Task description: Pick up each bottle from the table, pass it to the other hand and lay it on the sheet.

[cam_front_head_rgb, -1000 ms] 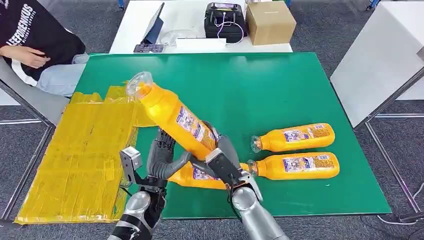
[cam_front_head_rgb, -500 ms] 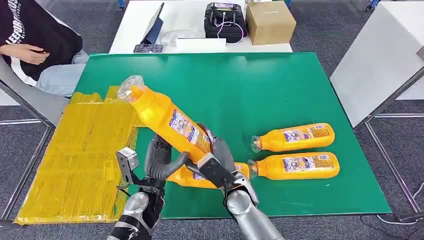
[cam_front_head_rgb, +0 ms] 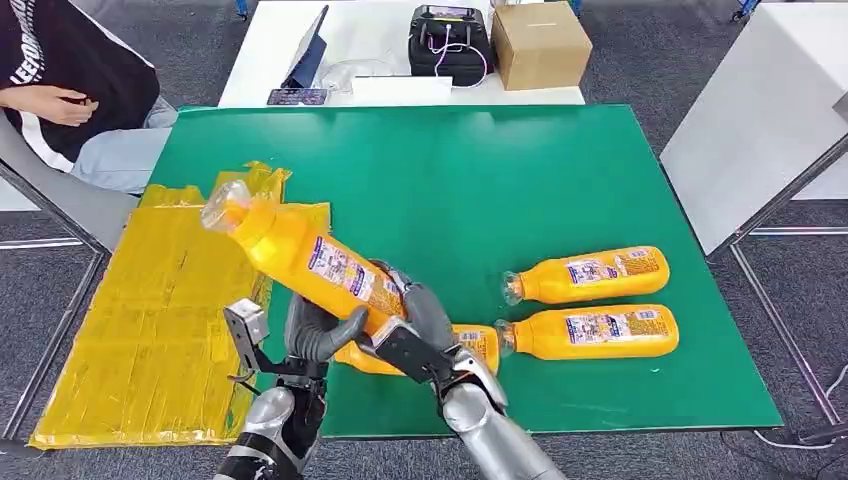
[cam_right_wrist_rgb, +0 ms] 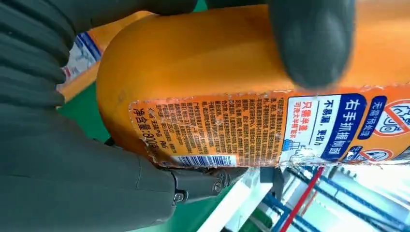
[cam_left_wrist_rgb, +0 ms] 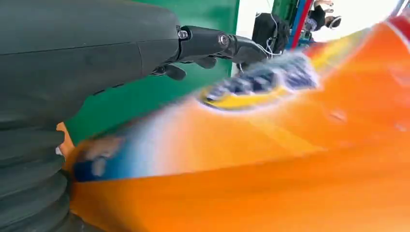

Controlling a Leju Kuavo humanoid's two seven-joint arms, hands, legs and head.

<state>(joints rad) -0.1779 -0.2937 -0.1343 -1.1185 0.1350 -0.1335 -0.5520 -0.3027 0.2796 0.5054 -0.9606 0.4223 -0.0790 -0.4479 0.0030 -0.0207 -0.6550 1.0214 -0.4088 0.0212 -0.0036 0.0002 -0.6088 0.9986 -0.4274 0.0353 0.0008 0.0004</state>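
Two hands meet at one orange bottle (cam_front_head_rgb: 300, 255) above the green bench (cam_front_head_rgb: 480, 170): the right hand (cam_front_head_rgb: 415, 335) grips its base, the left hand (cam_front_head_rgb: 315, 330) curls against its underside. Its cap points over the yellow sheet (cam_front_head_rgb: 150, 310). Beyond lie three more bottles (cam_front_head_rgb: 590, 305).
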